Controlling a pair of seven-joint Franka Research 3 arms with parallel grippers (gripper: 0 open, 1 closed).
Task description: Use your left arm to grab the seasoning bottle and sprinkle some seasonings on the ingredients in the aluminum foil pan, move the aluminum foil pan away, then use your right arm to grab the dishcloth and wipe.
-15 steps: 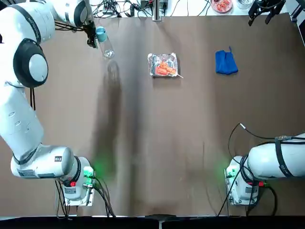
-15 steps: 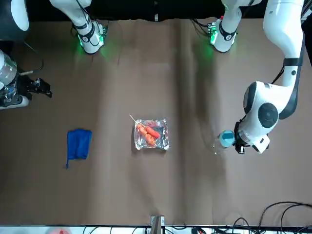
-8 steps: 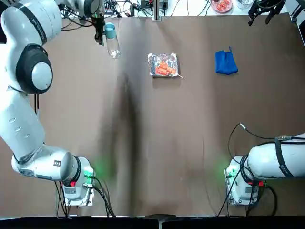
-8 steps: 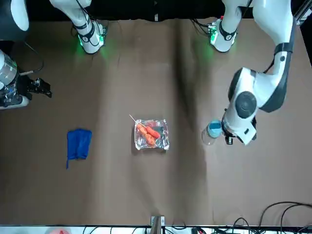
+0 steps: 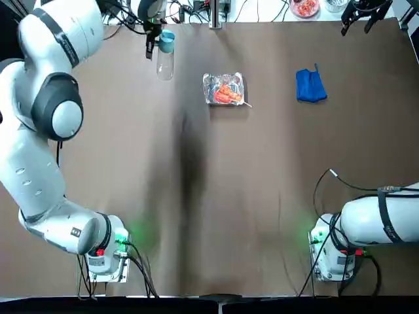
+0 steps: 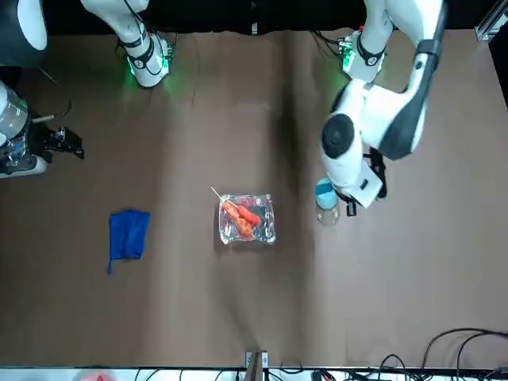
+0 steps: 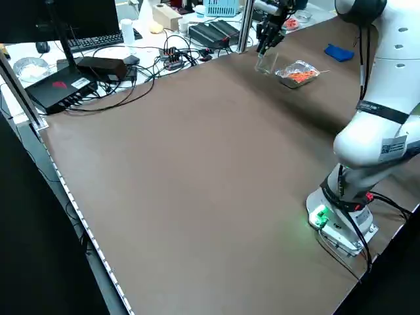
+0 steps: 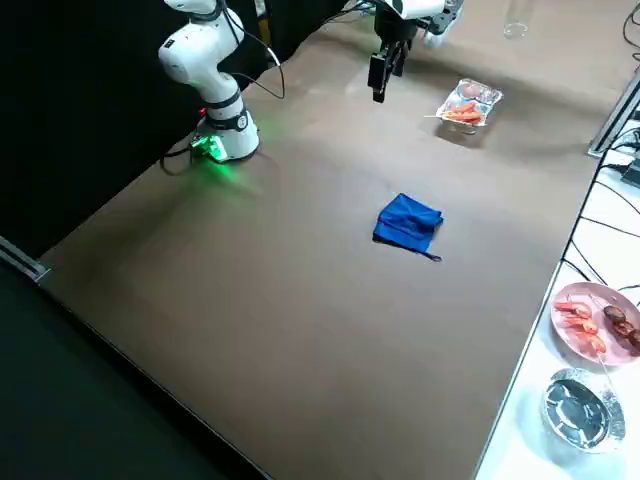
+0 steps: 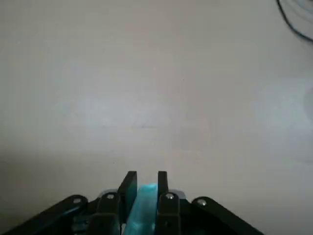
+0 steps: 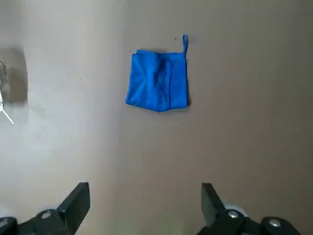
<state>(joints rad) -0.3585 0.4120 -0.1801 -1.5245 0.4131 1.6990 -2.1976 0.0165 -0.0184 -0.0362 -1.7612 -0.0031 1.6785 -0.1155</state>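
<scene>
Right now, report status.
Left gripper shut on seasoning bottle, beside aluminum foil pan. Right gripper open, parked above dishcloth. Nothing between bottle and pan.

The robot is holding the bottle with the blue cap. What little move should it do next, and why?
Probably carry the seasoning bottle a bit more toward the aluminum foil pan. The left gripper is shut on the bottle at its blue cap, but the bottle hangs beside the pan, not over the ingredients, so shaking now would likely miss. The right gripper waits open, above the dishcloth.
</scene>
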